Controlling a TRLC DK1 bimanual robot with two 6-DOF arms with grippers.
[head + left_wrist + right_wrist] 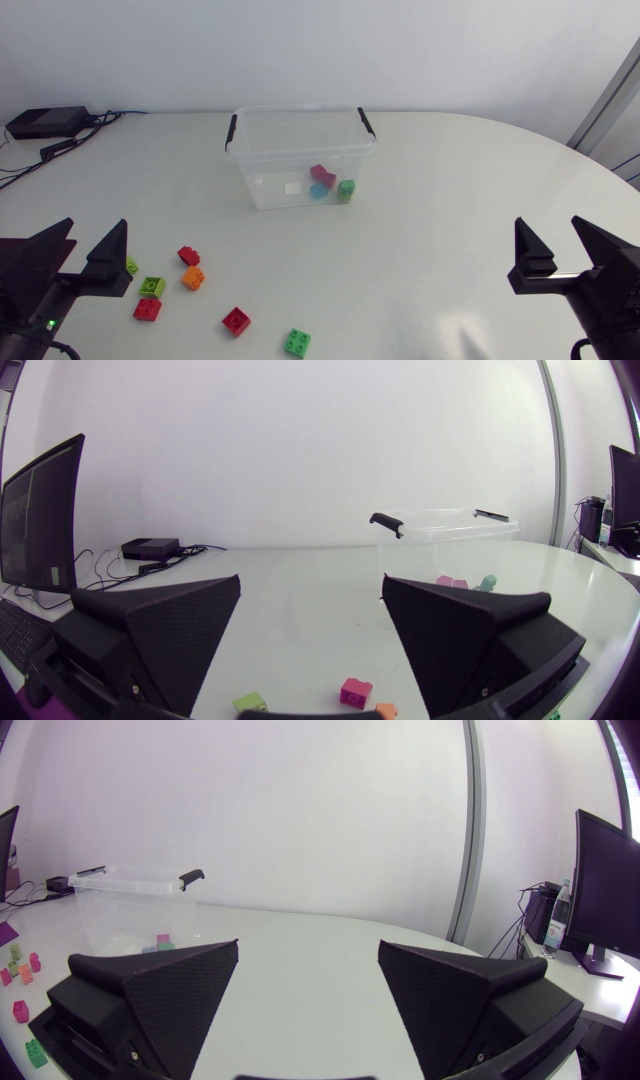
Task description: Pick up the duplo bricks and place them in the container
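Open and empty, the left gripper [96,238] has the loose bricks [193,278] scattered just beside it, well apart from the equally open right gripper [548,238], so the left arm looks better placed, with the container [265,185] farther back in the middle.

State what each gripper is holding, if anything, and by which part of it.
Nothing is held. The left gripper and the right gripper both stand with open jaws and nothing between them.
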